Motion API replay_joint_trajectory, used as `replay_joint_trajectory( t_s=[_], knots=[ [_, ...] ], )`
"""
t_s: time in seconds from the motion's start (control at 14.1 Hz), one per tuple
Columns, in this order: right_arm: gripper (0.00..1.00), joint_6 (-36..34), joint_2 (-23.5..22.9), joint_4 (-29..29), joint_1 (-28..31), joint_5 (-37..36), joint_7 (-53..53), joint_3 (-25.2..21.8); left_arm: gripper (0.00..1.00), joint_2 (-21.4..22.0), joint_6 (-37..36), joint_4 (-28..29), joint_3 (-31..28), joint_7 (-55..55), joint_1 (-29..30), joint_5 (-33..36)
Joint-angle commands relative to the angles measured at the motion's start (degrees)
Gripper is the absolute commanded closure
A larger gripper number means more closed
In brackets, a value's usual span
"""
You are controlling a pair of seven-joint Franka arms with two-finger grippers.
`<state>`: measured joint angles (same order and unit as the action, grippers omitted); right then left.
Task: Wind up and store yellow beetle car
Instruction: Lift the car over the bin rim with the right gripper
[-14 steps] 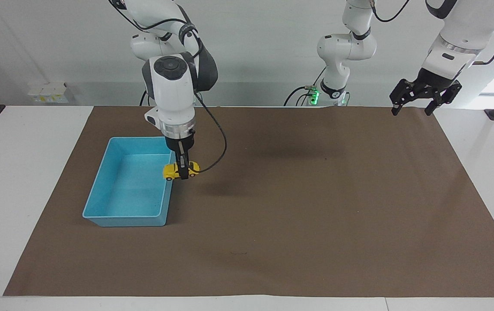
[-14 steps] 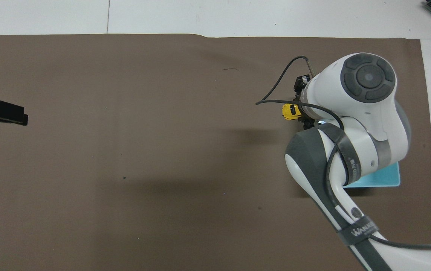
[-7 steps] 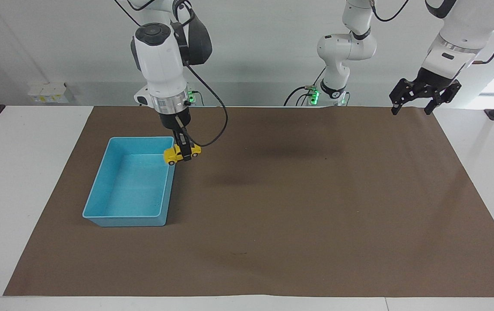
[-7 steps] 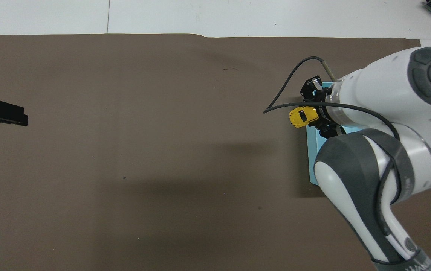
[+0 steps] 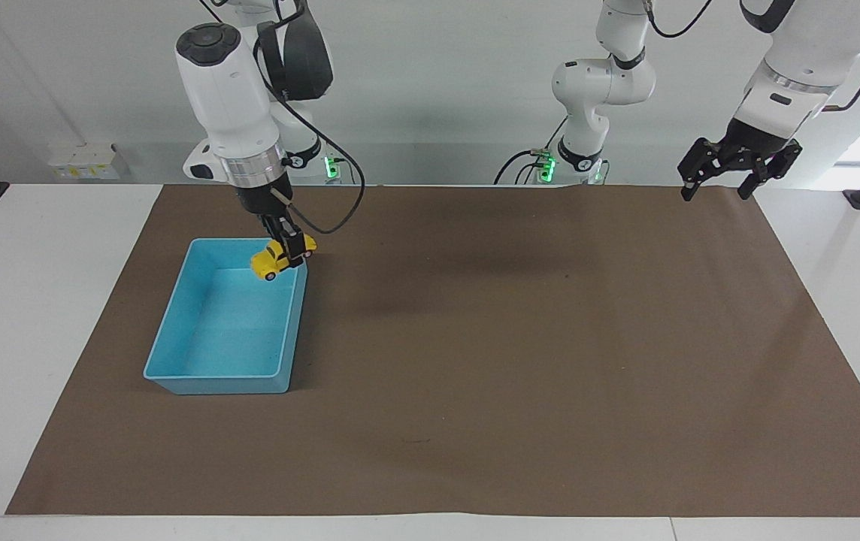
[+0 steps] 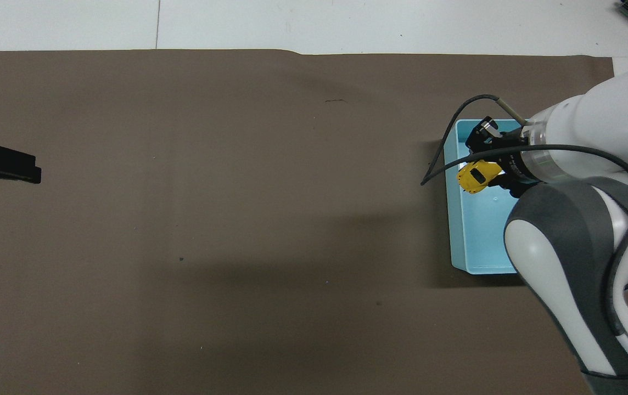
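Over the tray: my right hand (image 5: 289, 252) hangs above the open blue plastic tray (image 5: 174, 342), over its inner side.
Grip: it is clamped across the middle of the small bright yellow beetle-shaped toy car (image 5: 274, 260), nose tilted down.
Car: hard, light and glossy, I judge; pinching the flat sides suits it best, since the rounded roof would slip.
Left hand (image 5: 740, 173): waiting, fingers spread, above the brown mat (image 5: 550, 361) on the surface at its own end.
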<state>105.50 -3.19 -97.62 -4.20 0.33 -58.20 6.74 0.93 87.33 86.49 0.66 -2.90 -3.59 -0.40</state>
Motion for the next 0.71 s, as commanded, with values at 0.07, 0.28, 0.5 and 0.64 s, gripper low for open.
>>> replay_joint_trajectory(
  t_s=[0.07,0.28,0.5,0.64],
  knots=[
    [1.00,-1.96,1.00,-0.64,2.70,1.42,12.90,0.11,0.00,1.71,-0.05,1.93,0.48,-0.44,0.77,-0.92],
    [1.00,-3.54,1.17,-0.73,5.15,1.34,24.50,-0.06,0.00,1.71,-0.14,1.93,0.48,-0.27,0.77,-0.92],
    [1.00,-4.07,1.26,-0.91,7.97,0.64,35.84,-0.15,0.00,1.71,-0.23,1.93,0.40,-0.18,0.77,-0.92],
    [1.00,-5.21,1.35,-1.00,9.38,0.28,42.79,-0.15,0.00,1.88,-0.32,2.19,0.48,0.00,0.77,-0.92]
  ],
)
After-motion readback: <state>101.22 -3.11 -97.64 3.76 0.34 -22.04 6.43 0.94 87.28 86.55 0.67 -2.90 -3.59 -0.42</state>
